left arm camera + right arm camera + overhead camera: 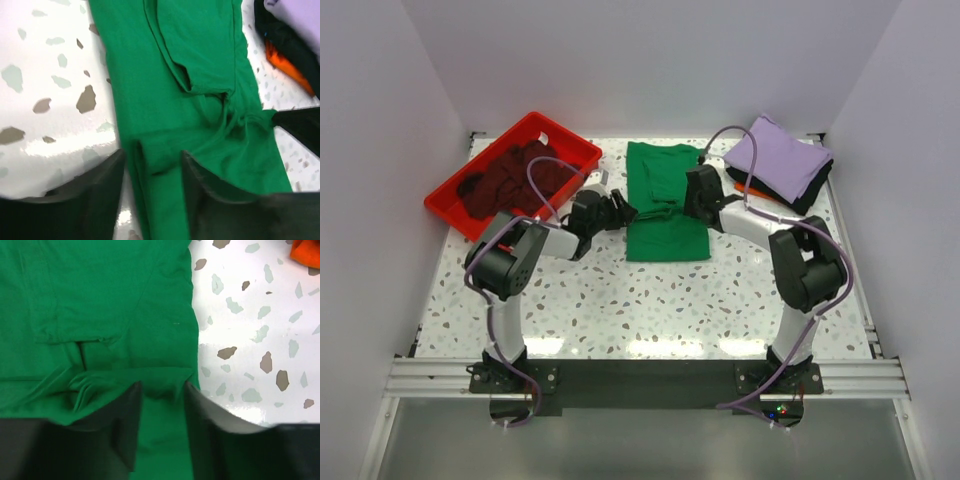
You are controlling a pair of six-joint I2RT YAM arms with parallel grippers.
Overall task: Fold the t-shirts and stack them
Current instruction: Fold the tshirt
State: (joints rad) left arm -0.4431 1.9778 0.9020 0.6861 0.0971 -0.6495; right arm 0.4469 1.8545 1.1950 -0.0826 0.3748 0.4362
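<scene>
White walls [650, 60], glossy speckled tabletop [650, 300]

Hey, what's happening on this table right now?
Two robot arms are working on a green t-shirt lying partly folded in the middle of the table. The left pincer and right pincer sit at its opposite side edges, both open over the cloth. A maroon shirt lies in the red tray on the left; a lavender shirt tops the folded pile back right.

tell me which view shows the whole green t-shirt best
Top external: the green t-shirt lies whole there, edge to edge. The left wrist view shows only part of its length; the right wrist view, one edge.
</scene>
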